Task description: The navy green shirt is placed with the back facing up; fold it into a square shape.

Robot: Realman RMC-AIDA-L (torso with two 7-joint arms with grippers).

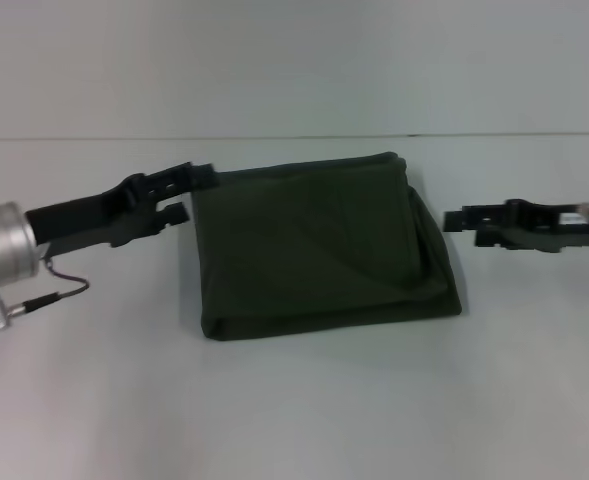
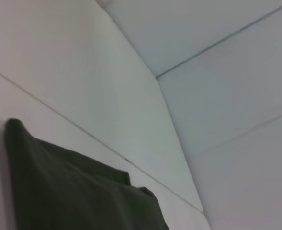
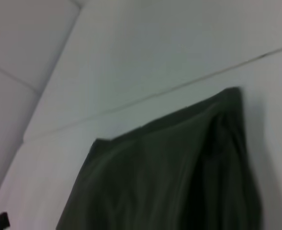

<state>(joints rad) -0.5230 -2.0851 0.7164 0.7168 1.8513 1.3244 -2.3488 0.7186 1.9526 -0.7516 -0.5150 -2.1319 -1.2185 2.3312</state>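
The navy green shirt (image 1: pixel 314 245) lies folded into a rough square in the middle of the white table, plain side up, with a thicker fold along its near edge. My left gripper (image 1: pixel 184 195) hovers open at the shirt's far left corner, its upper finger reaching just to the cloth edge and nothing held between the fingers. My right gripper (image 1: pixel 456 219) sits just off the shirt's right edge, apart from it. The left wrist view shows a corner of the shirt (image 2: pixel 73 191), and the right wrist view shows its far edge (image 3: pixel 169 172).
The white table (image 1: pixel 294 410) stretches bare around the shirt on the near side and on both flanks. A pale wall rises behind the table's back edge (image 1: pixel 294 137). A cable loop (image 1: pixel 69 285) hangs under the left wrist.
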